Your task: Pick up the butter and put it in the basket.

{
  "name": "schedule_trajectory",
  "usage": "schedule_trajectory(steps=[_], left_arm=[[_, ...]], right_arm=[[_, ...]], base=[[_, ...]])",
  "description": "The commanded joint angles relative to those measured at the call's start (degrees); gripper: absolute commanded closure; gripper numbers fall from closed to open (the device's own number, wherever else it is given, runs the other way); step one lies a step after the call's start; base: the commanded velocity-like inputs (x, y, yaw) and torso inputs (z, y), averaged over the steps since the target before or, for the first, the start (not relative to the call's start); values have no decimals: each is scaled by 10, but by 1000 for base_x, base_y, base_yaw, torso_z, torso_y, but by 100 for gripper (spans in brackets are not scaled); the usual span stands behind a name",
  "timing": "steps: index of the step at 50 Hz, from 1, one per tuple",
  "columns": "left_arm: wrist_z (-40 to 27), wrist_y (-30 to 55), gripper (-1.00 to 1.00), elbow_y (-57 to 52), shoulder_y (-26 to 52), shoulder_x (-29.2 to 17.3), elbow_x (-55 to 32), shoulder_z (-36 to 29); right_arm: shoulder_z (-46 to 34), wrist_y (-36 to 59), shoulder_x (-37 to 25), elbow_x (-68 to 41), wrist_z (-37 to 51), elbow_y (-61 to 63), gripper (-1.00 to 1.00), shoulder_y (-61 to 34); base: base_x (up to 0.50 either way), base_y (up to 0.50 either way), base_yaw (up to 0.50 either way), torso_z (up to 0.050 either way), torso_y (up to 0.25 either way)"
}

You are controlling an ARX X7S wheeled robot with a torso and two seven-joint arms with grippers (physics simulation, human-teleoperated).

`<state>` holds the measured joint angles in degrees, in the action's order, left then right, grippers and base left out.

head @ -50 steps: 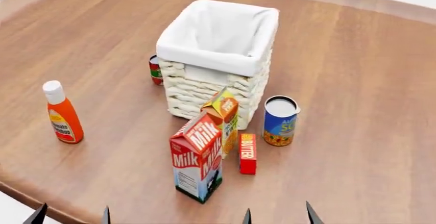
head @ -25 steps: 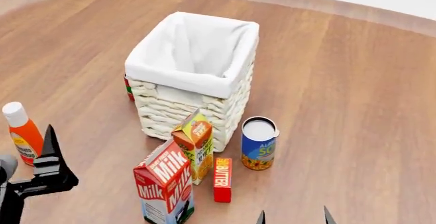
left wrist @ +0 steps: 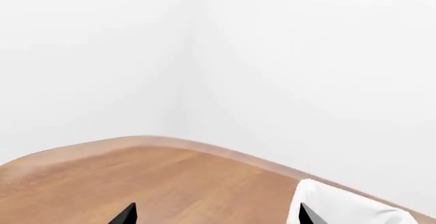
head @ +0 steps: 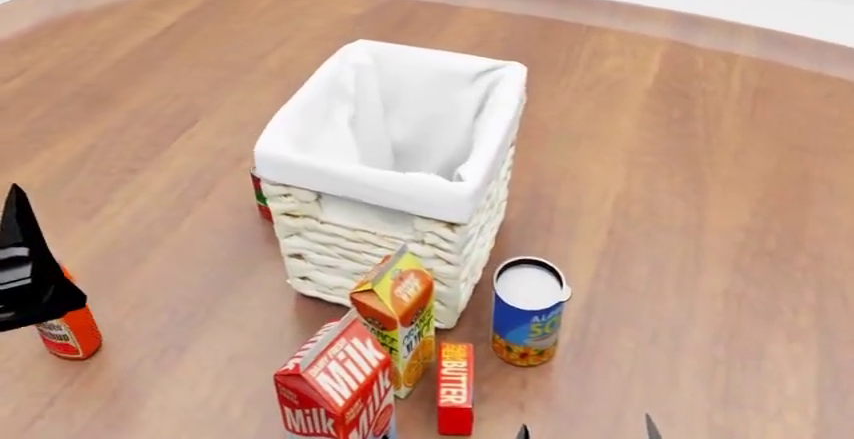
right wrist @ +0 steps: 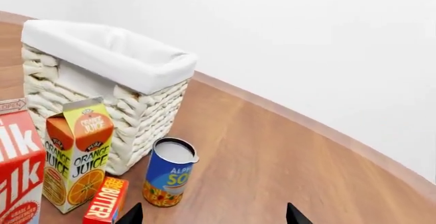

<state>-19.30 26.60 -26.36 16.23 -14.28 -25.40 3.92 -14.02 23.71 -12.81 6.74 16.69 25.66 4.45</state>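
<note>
Two grippers hang empty while the butter (head: 455,402) lies on the table (head: 694,189) near the basket (head: 400,214).

Left wrist view: only the tips of the left gripper (left wrist: 215,215) show, set wide apart with nothing between them, above bare wood and a corner of the basket's white liner (left wrist: 344,208).
Head view: the scene sits lower and nearer than half a second ago; the left gripper's dark finger (head: 24,264) has risen and now hides part of the ketchup bottle (head: 67,332). The butter lies flat beside the juice carton (head: 398,316), with the milk carton (head: 336,387) and a blue can (head: 529,311) close by. Right gripper (head: 585,429) tips barely enter.
Right wrist view: the right gripper (right wrist: 212,215) gapes empty, near the butter (right wrist: 107,201).
</note>
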Motion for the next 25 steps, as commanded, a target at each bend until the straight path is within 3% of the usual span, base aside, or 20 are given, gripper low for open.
schedule_trajectory(steps=[1,9,16,25], left_arm=[[-8,12,-100,-11,3,-5,-9,4],[-10,15,-100,-15,2,-8,-13,5],[-11,13,-100,-12,2,-9,-12,2],[-13,11,-100,-15,-1,-12,-13,1]], right_arm=[[-1,11,0,5,13,16,-100,6],[6,-5,1,-9,16,17,-100,11],[2,6,1,-5,21,17,-100,6],[-3,6,-2,0,27,24,-100,10]], base=[[0,0,0,0,0],[20,7,0,0,0],[417,146,0,0,0],[0,0,0,0,0]])
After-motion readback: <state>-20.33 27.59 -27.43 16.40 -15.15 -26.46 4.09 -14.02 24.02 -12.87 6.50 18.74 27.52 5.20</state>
